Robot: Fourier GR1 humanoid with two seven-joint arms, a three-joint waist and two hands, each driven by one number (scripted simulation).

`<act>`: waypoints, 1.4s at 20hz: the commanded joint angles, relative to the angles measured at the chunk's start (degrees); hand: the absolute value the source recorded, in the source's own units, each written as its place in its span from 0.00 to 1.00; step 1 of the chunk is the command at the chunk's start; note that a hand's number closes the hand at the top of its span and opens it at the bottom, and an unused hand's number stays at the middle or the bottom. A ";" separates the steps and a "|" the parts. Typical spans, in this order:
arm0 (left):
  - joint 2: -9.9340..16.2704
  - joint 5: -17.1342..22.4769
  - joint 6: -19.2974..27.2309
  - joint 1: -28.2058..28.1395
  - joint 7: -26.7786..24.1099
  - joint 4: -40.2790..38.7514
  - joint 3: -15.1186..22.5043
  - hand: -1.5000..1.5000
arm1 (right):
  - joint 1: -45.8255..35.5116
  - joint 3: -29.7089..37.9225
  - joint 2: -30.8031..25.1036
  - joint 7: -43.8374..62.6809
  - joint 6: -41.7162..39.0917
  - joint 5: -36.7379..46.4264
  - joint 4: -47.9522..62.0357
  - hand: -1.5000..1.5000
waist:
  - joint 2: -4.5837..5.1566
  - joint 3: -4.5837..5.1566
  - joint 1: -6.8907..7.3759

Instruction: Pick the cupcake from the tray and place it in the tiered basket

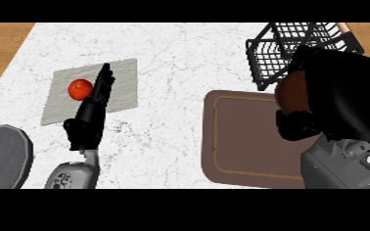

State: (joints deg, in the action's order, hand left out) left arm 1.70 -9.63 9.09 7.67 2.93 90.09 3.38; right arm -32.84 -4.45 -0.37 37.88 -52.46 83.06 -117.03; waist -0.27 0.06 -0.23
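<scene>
The right hand is curled round the cupcake, holding it above the tray's far right corner, just short of the basket at the counter's far right corner. The left hand rests with fingers straight and pressed together, over a grey mat beside a tomato near the left edge. The risk, as I judge it: the basket's near rim stands in the path, and a low carry could catch the wire and tip the cupcake or shove the basket.
</scene>
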 commanded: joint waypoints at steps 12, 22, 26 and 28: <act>-1.63 -1.30 1.63 1.38 -0.56 -1.43 1.57 0.50 | -22.92 22.07 -1.23 5.85 -2.18 -13.69 9.75 1.00 | 0.26 -0.04 0.44; 0.42 0.64 -1.03 -0.89 -2.11 -0.19 -0.31 0.50 | -24.70 20.11 -12.46 -0.98 15.03 -11.03 31.09 1.00 | 0.46 -0.04 1.03; -1.65 -0.95 2.49 1.01 0.45 0.09 2.52 0.50 | -24.96 20.94 -18.86 -7.75 19.11 -12.05 39.11 1.00 | 0.51 -0.06 0.97; -1.26 -0.85 0.99 3.83 -0.84 -4.09 0.43 0.50 | -24.77 20.24 -19.05 -8.27 21.48 -11.57 42.54 1.00 | 0.54 -0.05 0.72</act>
State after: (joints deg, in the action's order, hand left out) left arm 0.79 -10.01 9.65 8.67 2.37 88.75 4.30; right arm -58.07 16.49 -16.88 32.93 -36.58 70.91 -81.69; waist 0.17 0.01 0.58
